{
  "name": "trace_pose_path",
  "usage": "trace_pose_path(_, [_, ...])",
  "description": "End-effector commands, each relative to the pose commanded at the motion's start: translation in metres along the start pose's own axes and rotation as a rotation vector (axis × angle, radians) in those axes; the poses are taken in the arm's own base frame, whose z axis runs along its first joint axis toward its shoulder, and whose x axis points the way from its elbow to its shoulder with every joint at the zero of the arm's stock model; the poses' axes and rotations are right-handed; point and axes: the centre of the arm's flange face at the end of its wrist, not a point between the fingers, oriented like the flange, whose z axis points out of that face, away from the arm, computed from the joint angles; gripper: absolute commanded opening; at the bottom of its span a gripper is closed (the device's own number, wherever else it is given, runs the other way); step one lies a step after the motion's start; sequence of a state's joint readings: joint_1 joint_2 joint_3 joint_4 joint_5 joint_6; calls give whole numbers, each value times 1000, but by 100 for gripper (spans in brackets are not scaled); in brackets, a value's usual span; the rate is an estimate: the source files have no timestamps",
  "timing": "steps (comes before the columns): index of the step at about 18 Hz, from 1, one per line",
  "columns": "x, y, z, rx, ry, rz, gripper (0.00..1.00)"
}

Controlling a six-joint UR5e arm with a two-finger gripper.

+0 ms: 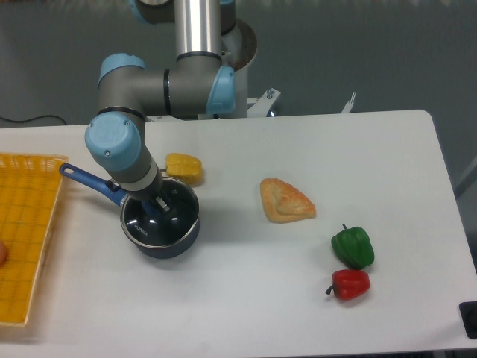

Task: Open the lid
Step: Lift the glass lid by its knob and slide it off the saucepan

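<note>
The glass lid (160, 217) sits on the dark saucepan (165, 243), which stands on the left half of the white table (246, 298). The lid covers the whole mouth of the pan, and its thin metal rim follows the pan's edge. The pan's long blue handle (91, 183) points to the far left, toward the yellow basket (26, 224) at the table's left edge.

The arm comes down from the far side, and its gripper (158, 204) is low over the middle of the lid, where the blue knob shows between the fingers. The wrist hides much of the fingers, so I cannot tell whether they are clamped on the knob or only standing around it.

Just beyond the pan, on its far right side, lies a yellow bell pepper (183, 168). Near the table's centre, well apart from the pan, lies a wedge of bread (285, 201). Further right and nearer the front edge sits a green bell pepper (352, 247), with a red bell pepper (349, 284) just in front of it. A small reddish object (2, 253) shows at the picture's left edge, inside the basket; too little of it is visible to name.
</note>
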State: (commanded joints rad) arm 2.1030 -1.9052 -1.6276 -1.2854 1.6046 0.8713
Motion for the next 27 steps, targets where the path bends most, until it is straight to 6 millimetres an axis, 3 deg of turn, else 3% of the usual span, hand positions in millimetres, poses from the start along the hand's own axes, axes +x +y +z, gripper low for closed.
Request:
trace_pose_path(12, [-42,22,-38,29,-23,-50,48])
trace_pose_path(27, [-106,75,-49,66,-37,52,47])
